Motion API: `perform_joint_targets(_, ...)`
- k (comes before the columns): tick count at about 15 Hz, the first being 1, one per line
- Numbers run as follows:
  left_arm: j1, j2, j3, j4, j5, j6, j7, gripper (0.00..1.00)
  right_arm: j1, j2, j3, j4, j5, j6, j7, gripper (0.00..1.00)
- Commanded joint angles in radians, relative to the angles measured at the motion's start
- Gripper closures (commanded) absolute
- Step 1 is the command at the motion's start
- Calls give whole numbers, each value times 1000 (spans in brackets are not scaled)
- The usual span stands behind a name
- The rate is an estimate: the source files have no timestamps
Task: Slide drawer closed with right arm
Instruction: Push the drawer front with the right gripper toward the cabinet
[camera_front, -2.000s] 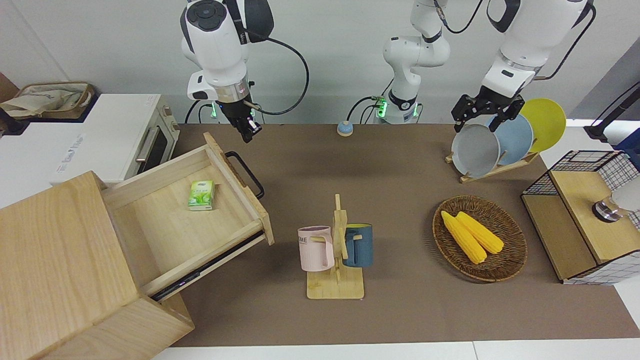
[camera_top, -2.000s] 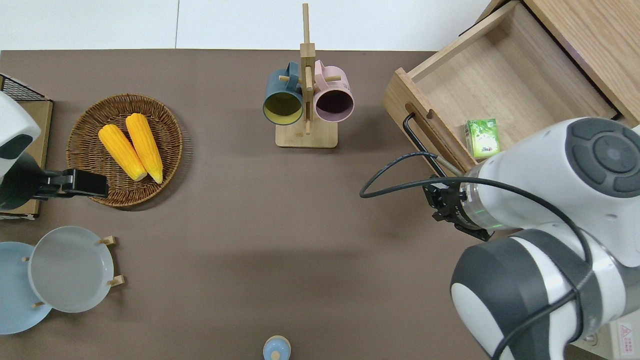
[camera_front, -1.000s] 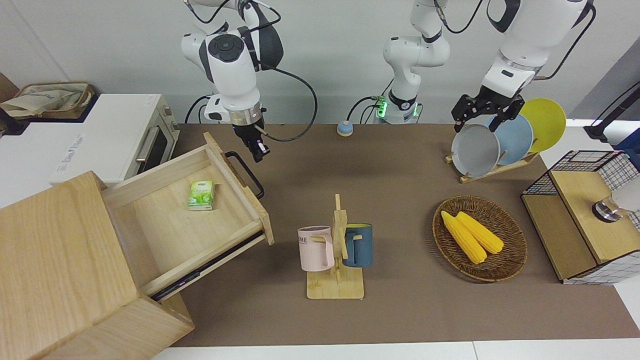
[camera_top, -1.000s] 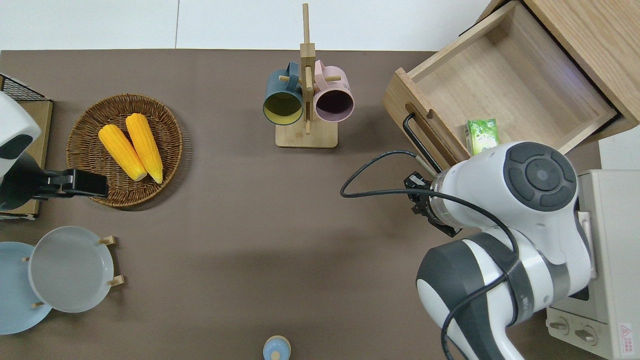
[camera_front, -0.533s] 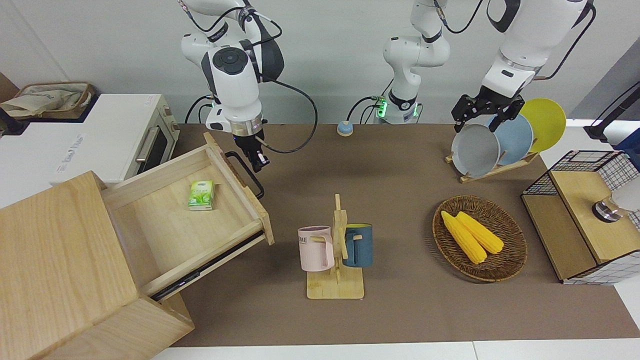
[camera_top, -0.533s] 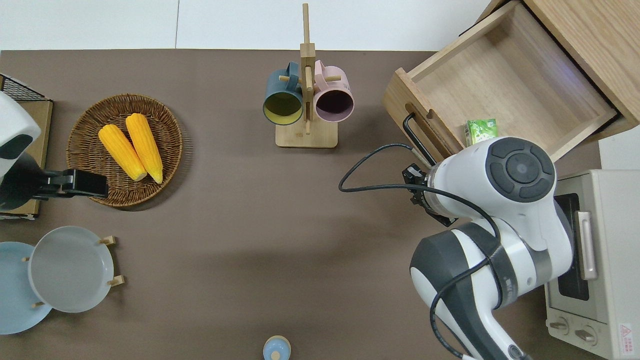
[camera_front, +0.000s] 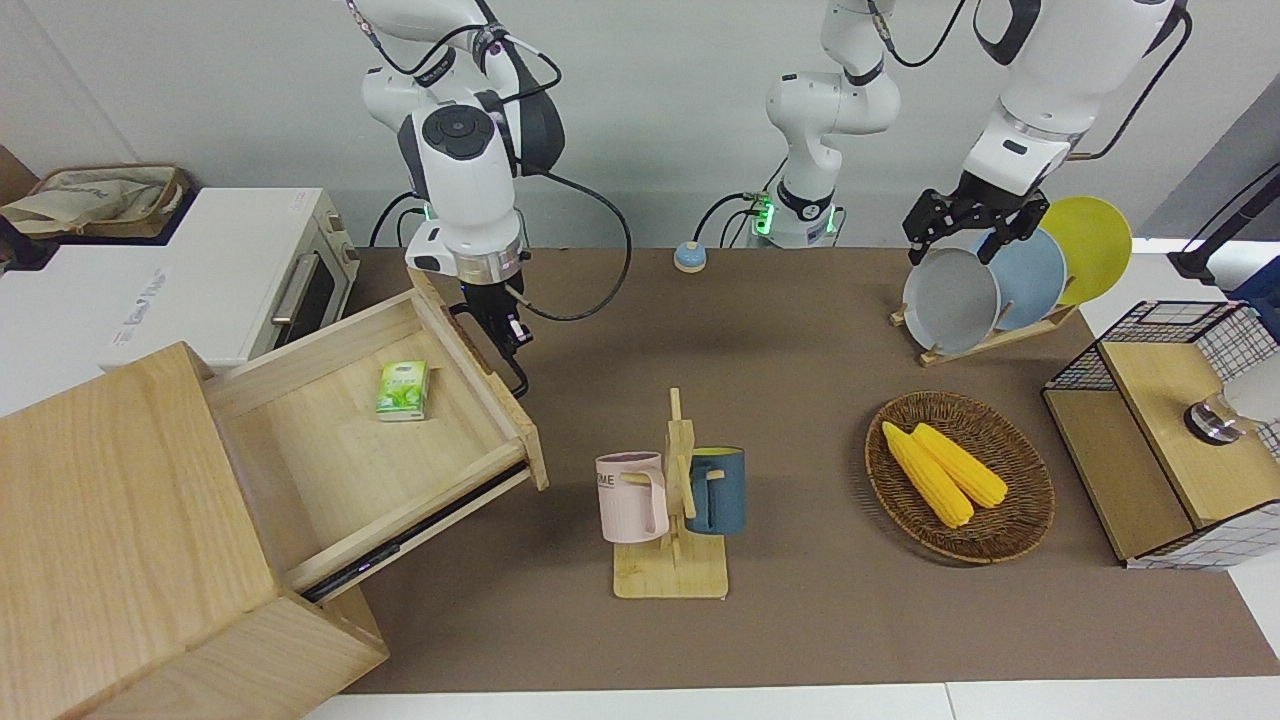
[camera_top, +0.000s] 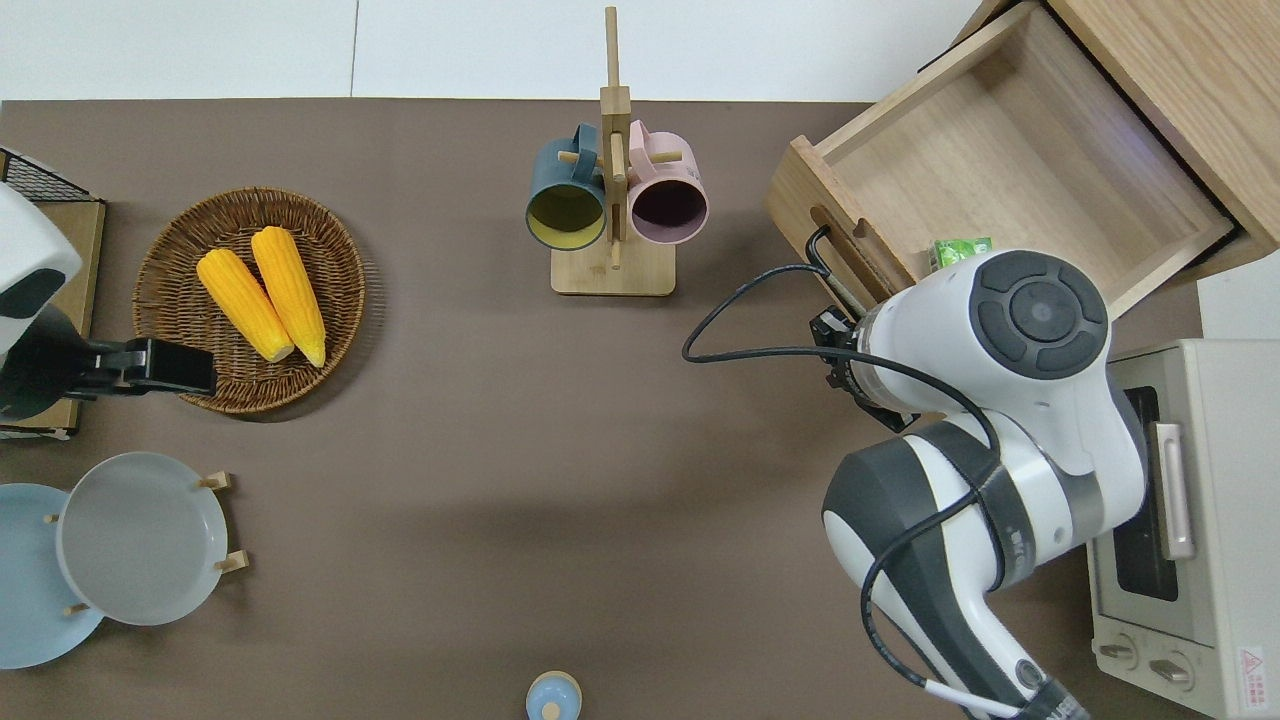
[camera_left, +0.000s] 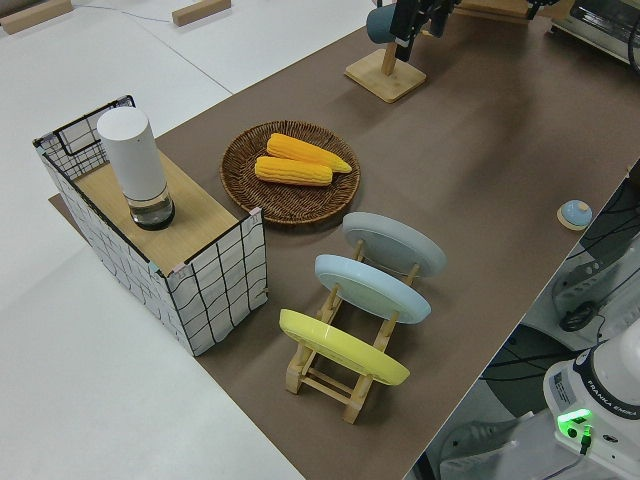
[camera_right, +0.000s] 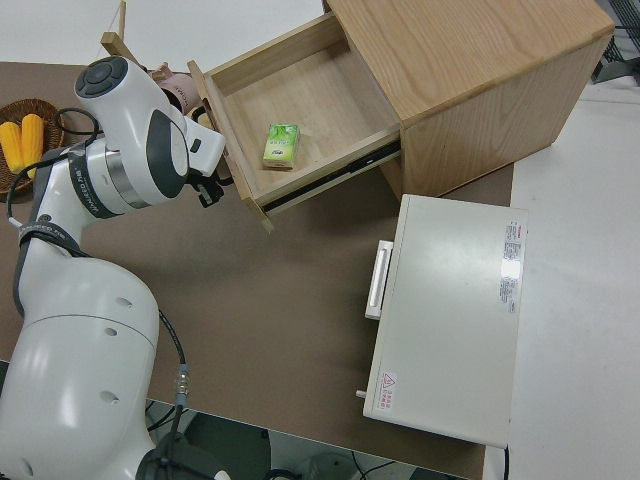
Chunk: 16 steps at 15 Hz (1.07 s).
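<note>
The drawer stands pulled far out of the light-wood cabinet, showing its bare floor and a small green packet. The black bar handle is on the drawer's front panel. My right gripper points down, shut with nothing in it, right at the handle on the side away from the cabinet, near the end of the handle closest to the robots. In the overhead view the white wrist hides the fingers and part of the handle. The left arm is parked, its gripper open.
A white toaster oven stands next to the cabinet, nearer to the robots. A mug rack with two mugs stands mid-table. A wicker basket of corn, a plate rack and a wire-mesh box lie toward the left arm's end.
The right arm has lowered and swung toward the drawer front, bringing its gripper down to the handle. The drawer and the left arm have stayed where they were.
</note>
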Motion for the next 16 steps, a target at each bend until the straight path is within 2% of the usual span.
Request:
perform_joint_targets(1,-4,-8,4,2,13,-14,1,5,4,43,0,37,-49,12,52,1000)
perform_joint_targets(11,-4,-8,4,2,13,-14,1,2,2,59,0,46,-135,12,49,1000)
perform_joint_targets(16,-4,-8,4,2,13,-14,1,5,2,71,-4,63,-162,12,49,1000)
